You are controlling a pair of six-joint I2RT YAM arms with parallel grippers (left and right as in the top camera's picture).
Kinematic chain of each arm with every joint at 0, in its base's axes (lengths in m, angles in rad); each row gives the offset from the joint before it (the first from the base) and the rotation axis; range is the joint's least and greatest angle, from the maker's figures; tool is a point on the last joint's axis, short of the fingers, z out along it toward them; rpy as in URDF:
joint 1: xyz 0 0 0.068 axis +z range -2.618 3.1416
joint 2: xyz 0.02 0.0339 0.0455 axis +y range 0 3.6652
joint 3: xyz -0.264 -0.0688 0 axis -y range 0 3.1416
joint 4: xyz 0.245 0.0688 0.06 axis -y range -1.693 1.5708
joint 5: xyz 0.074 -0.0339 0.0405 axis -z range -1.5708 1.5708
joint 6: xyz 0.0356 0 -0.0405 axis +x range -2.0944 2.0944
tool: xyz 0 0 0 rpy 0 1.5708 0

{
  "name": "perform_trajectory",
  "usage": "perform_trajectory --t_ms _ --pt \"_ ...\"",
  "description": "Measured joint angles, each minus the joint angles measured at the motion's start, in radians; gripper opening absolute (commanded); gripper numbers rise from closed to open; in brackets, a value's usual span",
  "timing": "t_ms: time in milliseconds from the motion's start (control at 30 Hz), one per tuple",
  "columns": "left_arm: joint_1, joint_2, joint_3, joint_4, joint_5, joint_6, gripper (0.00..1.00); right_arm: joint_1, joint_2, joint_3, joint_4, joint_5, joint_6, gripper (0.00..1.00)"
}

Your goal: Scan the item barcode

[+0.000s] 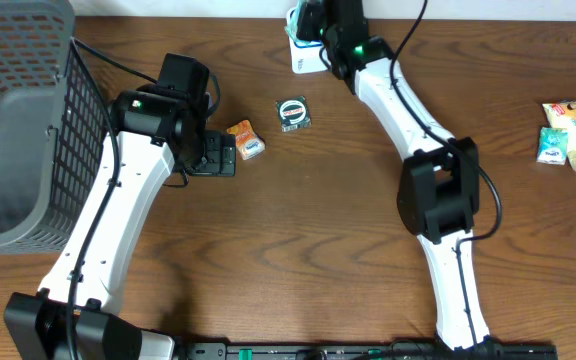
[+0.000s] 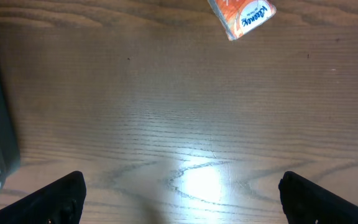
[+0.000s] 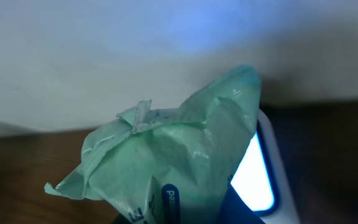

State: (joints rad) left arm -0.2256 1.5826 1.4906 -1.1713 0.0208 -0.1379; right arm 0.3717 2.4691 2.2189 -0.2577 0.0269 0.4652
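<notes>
- The surface (image 1: 298,230) carries several items not yet scanned, so as a judgement the job is partway through at best.
- The basket (image 1: 80,140) at the upper left of the overhead view shows nothing inside in the part that is visible.
- The left gripper (image 2: 182,199) hangs over bare wood left of centre, jaws wide apart and holding nothing.
- The right gripper (image 1: 313,22), at the top centre, is clamped on a green packet (image 3: 179,155).
- The scanner (image 3: 257,171) sits just behind that packet with its window lit, so the scan step looks to be under way; whether the barcode faces the window cannot be told.
- A cluster of packets (image 1: 573,135) waits at the right edge.
- An orange packet (image 2: 241,15) lies just beyond the left gripper.
- A small round-printed sachet (image 1: 292,112) lies near it, above centre.
</notes>
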Motion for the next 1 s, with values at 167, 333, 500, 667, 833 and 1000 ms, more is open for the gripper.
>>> perform_trajectory --t_ms 167,333,500,667,833,1000 --pt "0.000 0.000 0.000 -0.001 0.000 0.000 0.98 0.000 0.015 0.008 -0.057 0.103 -0.066 0.02" --pt "0.000 0.000 0.000 0.000 0.000 0.000 0.98 0.000 0.015 0.011 -0.099 0.150 -0.113 0.01" --pt "0.000 0.000 0.000 0.000 0.000 0.000 0.98 0.000 0.015 0.011 -0.098 0.159 -0.125 0.01" --pt "0.000 0.000 0.000 0.000 0.000 0.000 0.98 0.000 0.015 0.011 -0.109 0.165 -0.130 0.01" --pt "0.000 0.000 0.000 -0.001 0.000 0.000 0.98 -0.037 -0.004 0.011 -0.222 0.161 -0.134 0.01" --pt "0.000 0.000 0.000 -0.001 0.000 0.000 0.98 -0.181 -0.104 0.013 -0.458 0.161 -0.159 0.01"
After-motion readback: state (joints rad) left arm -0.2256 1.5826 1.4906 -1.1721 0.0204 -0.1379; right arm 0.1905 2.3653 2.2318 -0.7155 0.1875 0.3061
